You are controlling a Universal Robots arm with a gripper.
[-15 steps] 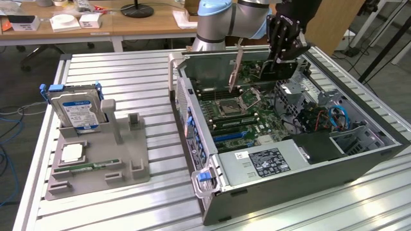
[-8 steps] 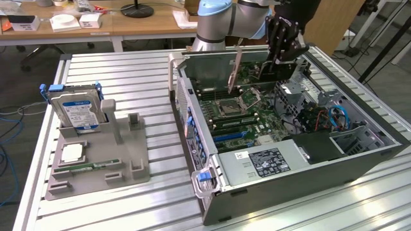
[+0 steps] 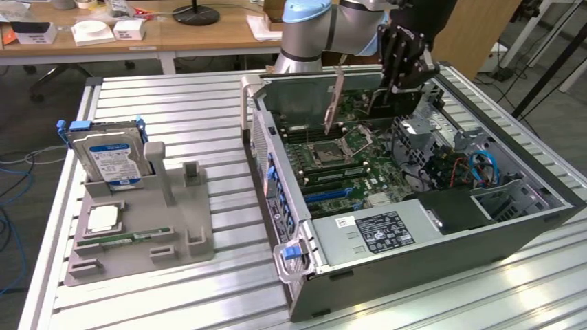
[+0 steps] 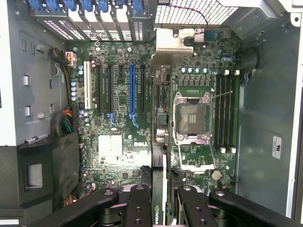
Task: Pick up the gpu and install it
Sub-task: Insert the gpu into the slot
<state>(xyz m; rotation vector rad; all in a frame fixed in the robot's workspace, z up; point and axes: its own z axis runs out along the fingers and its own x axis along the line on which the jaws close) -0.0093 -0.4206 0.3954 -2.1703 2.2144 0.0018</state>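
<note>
Arm (image 3: 317,27) hangs vertical over open PC case (image 3: 513,230) w/ fingers (image 4: 140,208) pinching gpu (image 4: 159,182) upright above mobo (image 4: 118,142)

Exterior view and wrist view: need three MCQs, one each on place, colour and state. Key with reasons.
1. Where is the hard drive?
A. Upright in the grey holder, on the exterior view's left of the computer case
B. Inside the case
C. On the floor

2. The hard drive's carrier is:
A. red
B. blue
C. yellow

3. The gpu is:
A. lying in the grey holder
B. standing beside the hard drive
C. gripped, edge-down over the motherboard

1 A: it stands in the holder, outside the case.
2 B: a blue frame wraps the drive.
3 C: the gripper is shut on the card above the open case.
</note>
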